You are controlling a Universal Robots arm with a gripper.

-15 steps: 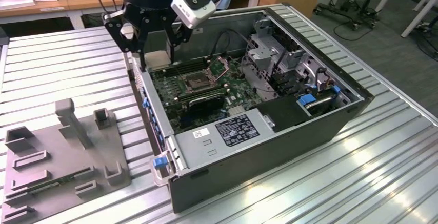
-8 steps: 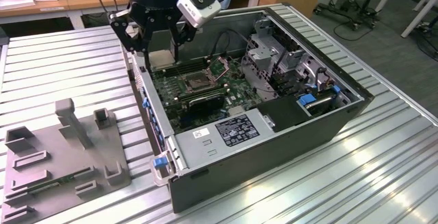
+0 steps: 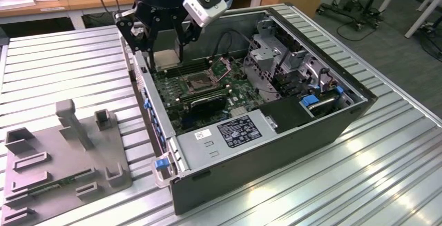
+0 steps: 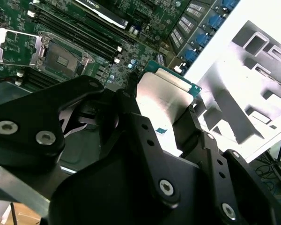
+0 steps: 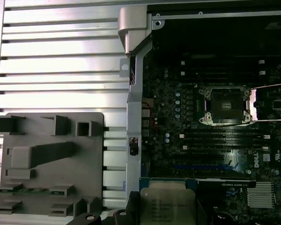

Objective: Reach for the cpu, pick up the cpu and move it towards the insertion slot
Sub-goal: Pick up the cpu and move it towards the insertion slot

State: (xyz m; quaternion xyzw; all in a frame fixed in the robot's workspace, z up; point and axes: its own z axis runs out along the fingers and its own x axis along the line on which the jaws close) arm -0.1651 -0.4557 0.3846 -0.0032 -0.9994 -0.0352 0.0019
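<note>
1. Upper left of the exterior view, the gripper (image 3: 164, 55) has its fingers (image 4: 189, 124) clenched on the cpu (image 3: 166, 58), lifted above the open computer case (image 3: 332, 127).
2. Lower right of it, near frame centre, the insertion slot (image 3: 197, 84) lies open on the green board.
3. At lower left, the grey tray (image 3: 41, 174) rests on the ribbed surface (image 3: 62, 71).

Open computer case (image 3: 276, 148) lies on a slatted metal table (image 3: 69, 65). The gripper (image 3: 157, 41) hangs over the case's far corner, clamped on the cpu (image 3: 166, 59), held upright above the board. The slot (image 3: 198, 83) sits just beside, uncovered. Grey tray (image 3: 62, 159) rests at the exterior view's left, apart from the case.
</note>
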